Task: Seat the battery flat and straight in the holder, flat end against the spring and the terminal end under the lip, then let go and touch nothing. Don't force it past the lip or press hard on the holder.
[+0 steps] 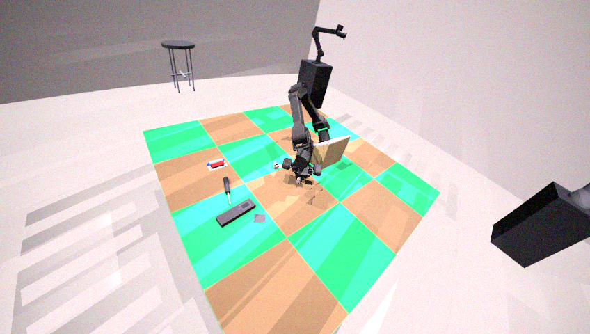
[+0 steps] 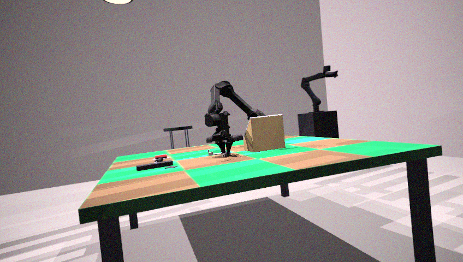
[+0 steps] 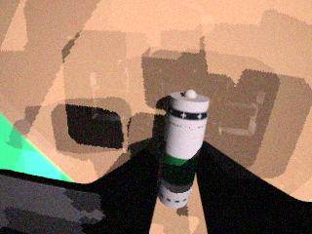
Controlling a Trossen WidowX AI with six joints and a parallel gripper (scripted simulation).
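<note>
The battery (image 3: 182, 150) is white with a green band and a small terminal nub at its far end. It lies on a tan square of the table, and in the wrist view both black fingers of my gripper (image 3: 177, 182) (image 1: 298, 180) (image 2: 224, 154) press against its sides near the green band. The gripper is down at table level and shut on the battery. The small white battery holder (image 1: 275, 165) (image 2: 210, 152) lies on the table a short way to the left of the gripper, apart from it. It is out of the wrist view.
A tilted cardboard box (image 1: 330, 151) (image 2: 264, 132) stands close to the right of the gripper. Further left lie a red and blue part on a white pad (image 1: 216, 163), a screwdriver (image 1: 227, 188), a black bar (image 1: 235, 212) (image 2: 152, 166) and a small grey square (image 1: 259, 218).
</note>
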